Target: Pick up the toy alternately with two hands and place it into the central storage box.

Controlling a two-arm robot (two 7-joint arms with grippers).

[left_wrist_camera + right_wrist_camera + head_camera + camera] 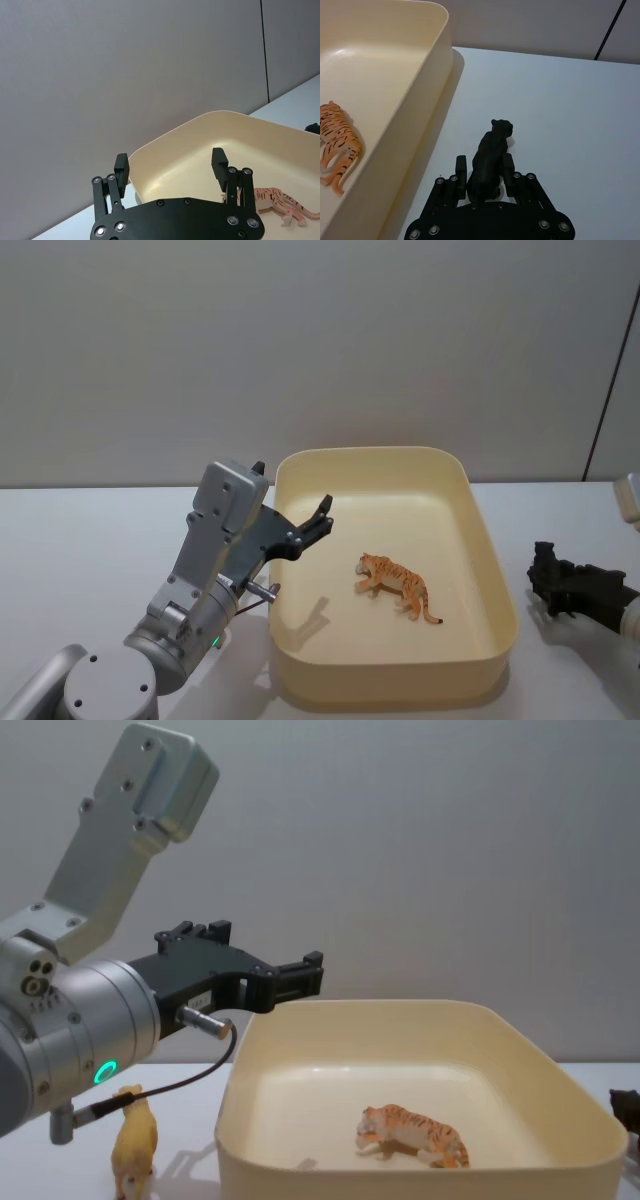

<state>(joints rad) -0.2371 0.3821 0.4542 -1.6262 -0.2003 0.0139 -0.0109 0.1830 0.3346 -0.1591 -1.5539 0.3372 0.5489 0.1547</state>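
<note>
White table [90, 540]: left gripper [320, 517] gapes empty over storage box [370, 452], right gripper [484, 162] closes around black panther [490, 150]

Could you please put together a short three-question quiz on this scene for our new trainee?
1. True or false: the tiger figure lies outside the storage box.
2. What does the right claw hold? A) the tiger figure B) a black panther figure C) nothing
3. Fill in: the left claw, above the box's left side, is ____ (open/shut).
Key: 1 false, it is inside the box; 2 C; 3 open.
</note>
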